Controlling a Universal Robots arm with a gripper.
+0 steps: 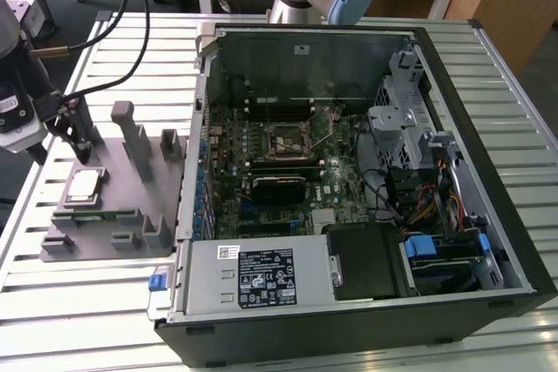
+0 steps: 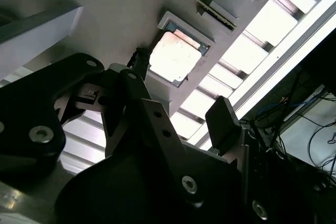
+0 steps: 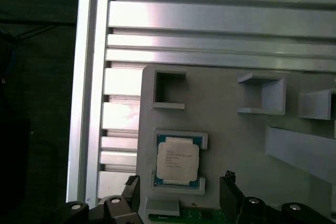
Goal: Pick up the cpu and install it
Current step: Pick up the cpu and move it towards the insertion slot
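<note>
Gripper (image 1: 61,141) hung spread and empty over the grey fixture tray (image 1: 131,206), with nothing between its two dark fingers (image 3: 229,182). In both wrist views a wide gap showed between them. In the exterior view it sat at about eleven o'clock from the cpu (image 1: 85,185), near it but not touching.

The cpu (image 3: 177,161) lay flat in a shallow square pocket of the tray, pale metal lid up, a thin darker rim showing round it. The tray stood on the slatted metal table (image 1: 96,302), at about nine o'clock from the open computer case (image 1: 453,302) in the exterior view. The socket (image 1: 292,141) sat on the motherboard (image 1: 261,206) inside the case, well apart from the chip.

By the look of it the chip would be light, thin and stiff, so weight was no concern. The smooth lid would likely be slippery, and the hidden underside presumably carried fine contacts that a scrape or drop could spoil. Raised lips closed the pocket on two opposite sides, and the other two sides looked open. The free edges there seemed the sensible place to pinch. A gentle, level squeeze on the rim should do, since a tilted hold could let it slide or catch on the lips.
</note>
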